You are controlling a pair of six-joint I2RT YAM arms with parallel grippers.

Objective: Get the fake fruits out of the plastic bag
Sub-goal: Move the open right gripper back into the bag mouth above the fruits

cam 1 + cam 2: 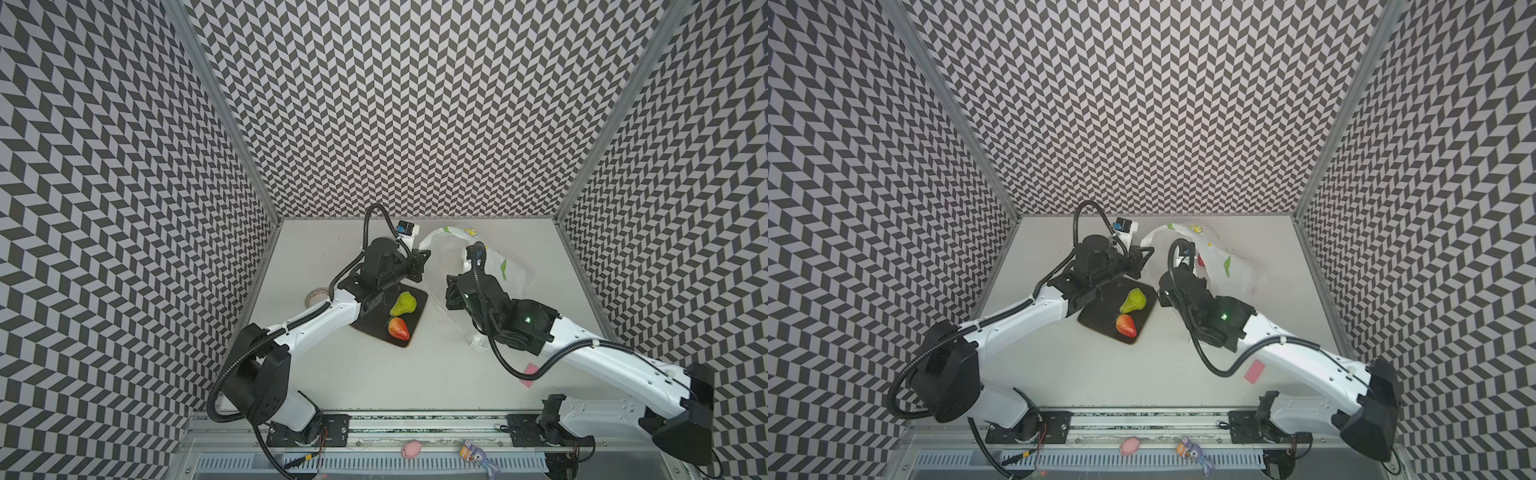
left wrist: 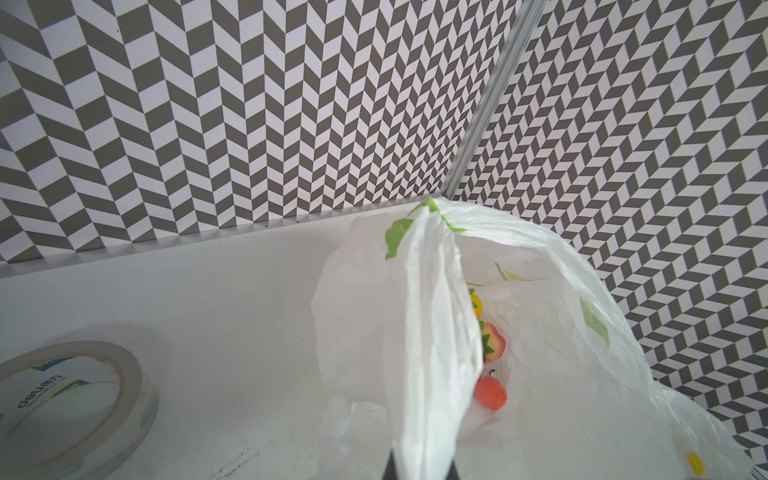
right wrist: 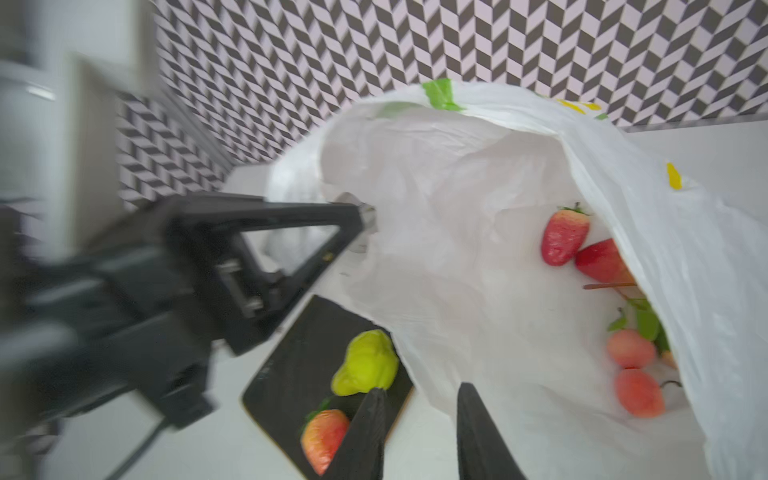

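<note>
Chevron-papered walls, white tabletop (image 1: 374, 374): looking down on these in both top views. Finding the plastic bag (image 1: 498, 266) slumping toward 1 o'clock of the table. Finding the left gripper (image 1: 424, 255) clamping tight on the bag's bunched handle at its 10 o'clock corner, holding that edge up. Following the right arm (image 1: 498, 307) to the bag's 8 o'clock edge, fingertips hidden beneath. Spotting a green pear (image 1: 404, 304) and an orange-red strawberry (image 1: 399, 328) lying out on a black board (image 1: 374, 330) near table centre, with a tape roll (image 1: 314, 296) peeking out at the board's 9 o'clock.

Switching to the left wrist view: watching the handle running straight into the closed fingers and, inside the bag, catching a lemon (image 2: 476, 306) and a round red-orange fruit (image 2: 490, 392) with a stalk.

Moving to the blurred right wrist view: seeing the right gripper (image 3: 419, 436) standing partly open, gripping nothing, the bag's lower hem drooping just at the gap. Seeing two red strawberries (image 3: 565, 237), a leafy sprig (image 3: 646, 322) and two pinkish peaches (image 3: 631, 348) resting deeper in.

Judging the fake fruits light, hard and glossy, probably slipping from a shallow pinch; favouring a grip across the widest belly, clear of stalks. Judging the film thin and limp, likely collapsing over the mouth if released; favouring the bunched handle over loose sheet.
</note>
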